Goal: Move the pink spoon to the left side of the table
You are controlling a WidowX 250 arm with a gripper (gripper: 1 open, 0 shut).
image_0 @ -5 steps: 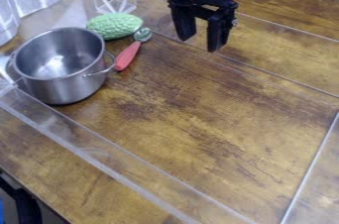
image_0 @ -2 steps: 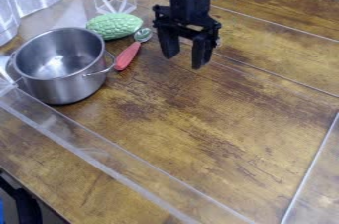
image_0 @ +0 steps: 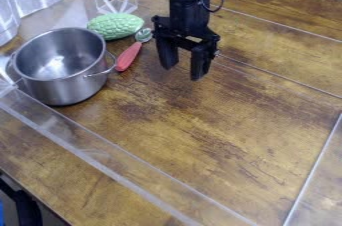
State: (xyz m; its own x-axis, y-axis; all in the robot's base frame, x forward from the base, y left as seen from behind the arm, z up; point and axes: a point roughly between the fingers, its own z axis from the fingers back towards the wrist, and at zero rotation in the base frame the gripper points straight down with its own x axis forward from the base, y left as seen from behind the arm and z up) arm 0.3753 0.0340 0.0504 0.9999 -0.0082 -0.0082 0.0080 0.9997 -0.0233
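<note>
Wooden table (image_0: 201, 145), spoon (image_0: 131, 52) between pot (image_0: 60, 60) and hand (image_0: 185, 70)

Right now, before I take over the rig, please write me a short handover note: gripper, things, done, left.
Gripper: open, holding nothing, above the table, to one side of the spoon.
Pink spoon: on the table, between pot and gripper; green scrubber near its grey end.
Done: no grasp of the spoon.
Left: probably grip the spoon, set it at the table's left side, release. The pot is close; take care.
</note>
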